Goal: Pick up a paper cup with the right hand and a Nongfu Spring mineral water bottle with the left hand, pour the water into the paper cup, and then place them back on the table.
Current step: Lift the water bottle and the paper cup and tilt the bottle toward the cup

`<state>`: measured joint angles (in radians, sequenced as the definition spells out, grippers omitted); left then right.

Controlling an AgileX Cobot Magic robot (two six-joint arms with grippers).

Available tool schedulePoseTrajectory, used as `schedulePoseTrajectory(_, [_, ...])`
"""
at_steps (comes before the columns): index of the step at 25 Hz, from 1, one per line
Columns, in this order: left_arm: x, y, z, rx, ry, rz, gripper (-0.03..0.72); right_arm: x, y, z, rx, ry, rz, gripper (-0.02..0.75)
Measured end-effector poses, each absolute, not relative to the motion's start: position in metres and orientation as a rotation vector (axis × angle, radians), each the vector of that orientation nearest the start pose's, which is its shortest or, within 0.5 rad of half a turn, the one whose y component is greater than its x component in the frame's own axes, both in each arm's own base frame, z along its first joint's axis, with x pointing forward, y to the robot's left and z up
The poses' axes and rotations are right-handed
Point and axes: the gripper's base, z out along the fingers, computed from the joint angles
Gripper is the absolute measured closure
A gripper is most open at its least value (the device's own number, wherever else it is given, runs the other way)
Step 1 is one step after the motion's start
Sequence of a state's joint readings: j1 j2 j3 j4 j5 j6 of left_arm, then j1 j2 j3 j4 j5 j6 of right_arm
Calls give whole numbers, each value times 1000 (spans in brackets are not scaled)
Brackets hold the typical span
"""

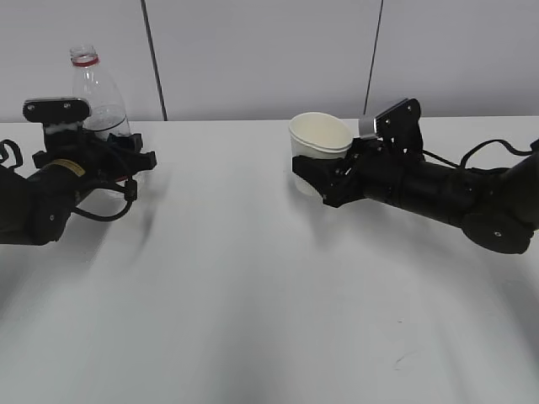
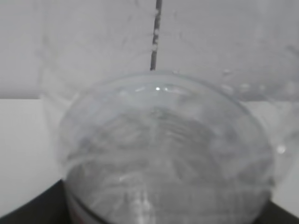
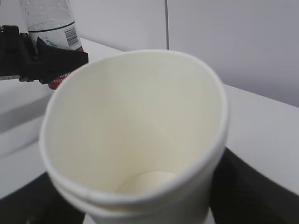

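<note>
The clear water bottle (image 1: 99, 93) with a red neck ring and no cap stands upright at the far left of the white table (image 1: 253, 278). My left gripper (image 1: 109, 156) is shut around its lower body. In the left wrist view the bottle (image 2: 163, 154) fills the frame, with water inside. My right gripper (image 1: 324, 177) is shut on the cream paper cup (image 1: 318, 147), squeezing its rim slightly oval. In the right wrist view the cup (image 3: 135, 140) is empty and tilted toward the camera, with black fingers (image 3: 252, 186) on either side; the bottle (image 3: 49, 21) and left gripper (image 3: 42, 58) show behind.
A pale wall with dark vertical seams (image 1: 153, 59) runs behind the table. The white tabletop stretches between the two arms and toward the front edge, with faint scuff marks (image 1: 402, 360).
</note>
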<state>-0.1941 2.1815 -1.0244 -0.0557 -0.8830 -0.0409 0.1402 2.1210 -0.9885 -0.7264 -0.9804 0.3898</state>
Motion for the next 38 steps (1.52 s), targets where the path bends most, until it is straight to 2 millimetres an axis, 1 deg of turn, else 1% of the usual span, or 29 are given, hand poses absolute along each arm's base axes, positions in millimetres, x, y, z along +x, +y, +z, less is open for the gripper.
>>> schedulePoseTrajectory(5, [415,-78,106,72,1758,-159,289,389,106,122,-605,1672,569,227])
schedulePoseTrajectory(9, [415,-79,106,103,1752,-163,289,387,108,121,-646,1670,578,227])
schedulePoseTrajectory(13, [415,-78,106,202,1743,-172,289,384,110,120,-670,1680,609,227])
schedulePoseTrajectory(17, [425,-68,113,321,1711,-162,288,385,113,121,-700,1673,623,227])
schedulePoseTrajectory(19, [432,-63,120,383,1674,-152,288,385,121,123,-735,1660,630,227])
schedulePoseTrajectory(21, [440,-62,129,451,1637,-149,288,388,131,128,-774,1642,630,227])
schedulePoseTrajectory(25, [448,-71,141,604,1573,-159,288,393,149,138,-814,1612,636,227])
schedulePoseTrajectory(27, [451,-76,146,660,1542,-166,288,397,155,139,-821,1602,653,227])
schedulePoseTrajectory(29, [454,-79,151,697,1515,-169,288,400,162,137,-822,1604,678,227])
schedulePoseTrajectory(31, [455,-81,154,734,1495,-169,288,403,169,134,-839,1603,692,227])
schedulePoseTrajectory(34, [455,-85,153,791,1476,-172,288,405,181,128,-881,1605,699,227])
schedulePoseTrajectory(38, [452,-92,149,882,1459,-184,288,408,188,127,-895,1601,708,227])
